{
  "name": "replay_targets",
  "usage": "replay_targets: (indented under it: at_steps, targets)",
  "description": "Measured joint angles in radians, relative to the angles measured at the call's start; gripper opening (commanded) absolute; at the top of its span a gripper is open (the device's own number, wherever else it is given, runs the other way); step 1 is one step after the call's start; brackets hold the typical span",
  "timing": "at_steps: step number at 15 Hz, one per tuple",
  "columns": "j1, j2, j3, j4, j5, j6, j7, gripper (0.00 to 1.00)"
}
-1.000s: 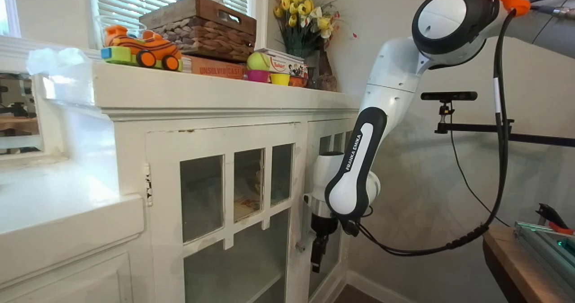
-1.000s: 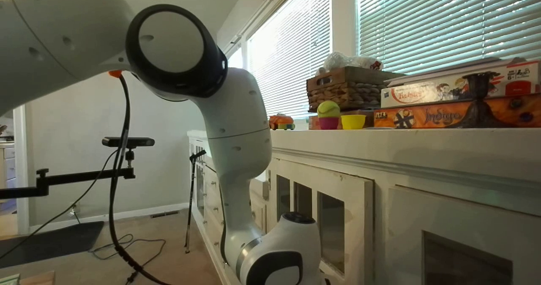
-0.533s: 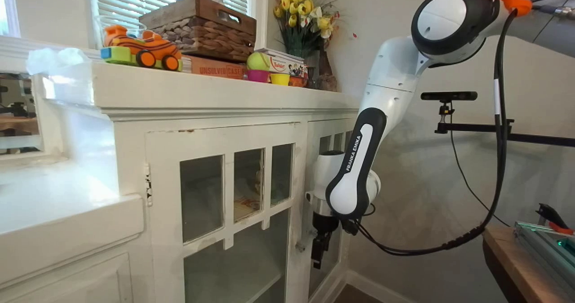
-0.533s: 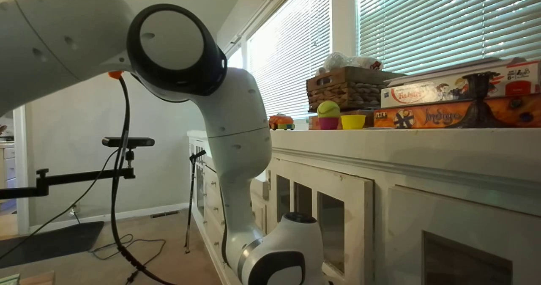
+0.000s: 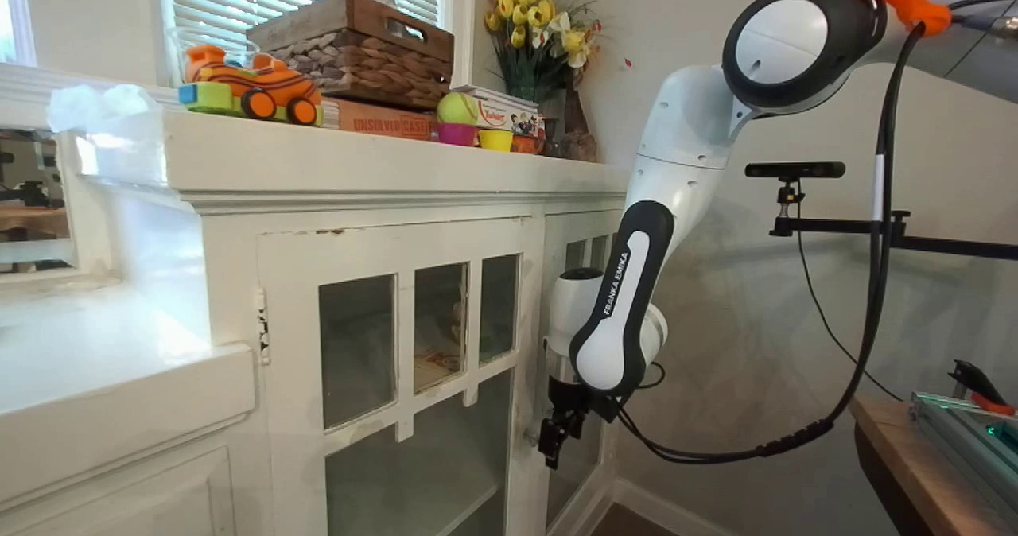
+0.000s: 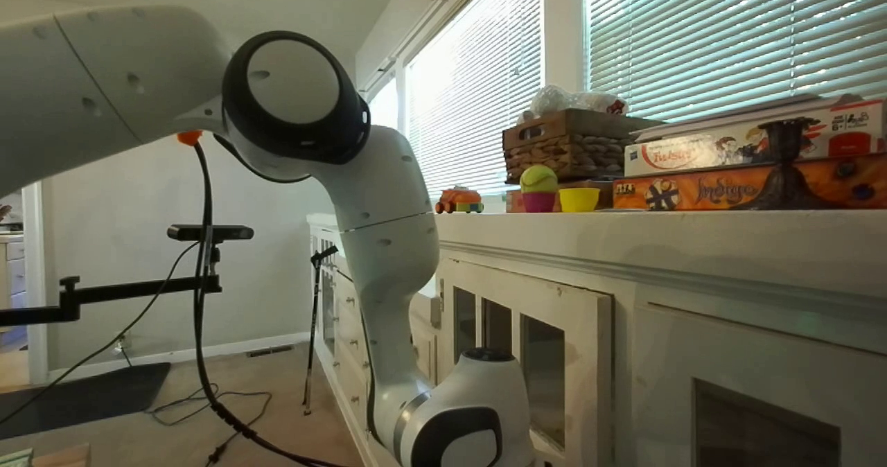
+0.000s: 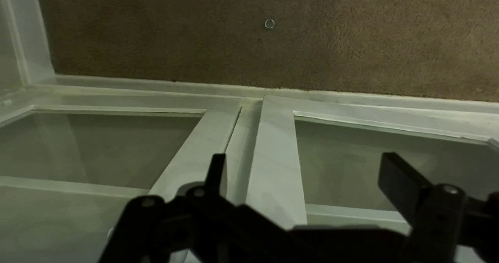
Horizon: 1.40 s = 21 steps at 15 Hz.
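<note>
Jaws stand wide apart, angled down, just beside a glazed cabinet door (image 5: 429,403), whose knob (image 5: 531,437) sits at about ten o'clock from the fingertips (image 5: 551,460) in an exterior view; whether they touch it cannot be told. In the wrist view one black finger (image 7: 215,173) shows at seven o'clock, in front of the white strip (image 7: 243,146) between two doors, and its partner (image 7: 401,189) at four o'clock, before the same door's glass (image 7: 343,157). A second glazed door (image 7: 105,146) fills eight to nine o'clock there, and brown carpet (image 7: 156,32) lies at twelve, with a small pale ring (image 7: 269,23) showing against it. Along the cabinet top (image 5: 382,158) in an exterior view, from ten o'clock round to twelve, come an orange toy car (image 5: 254,87), a basket (image 5: 382,59), a ball (image 5: 457,109) on a pink cup (image 5: 458,134), a yellow cup (image 5: 496,140) and yellow flowers (image 5: 537,15).
</note>
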Motion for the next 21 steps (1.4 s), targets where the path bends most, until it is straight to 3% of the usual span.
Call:
replay_targets:
  at_steps: [5,21]
  targets:
    - [0.036,0.041,-0.026,0.039,0.043,0.000,0.076,1.00]
    - [-0.014,0.161,0.008,0.235,0.060,0.000,0.083,1.00]
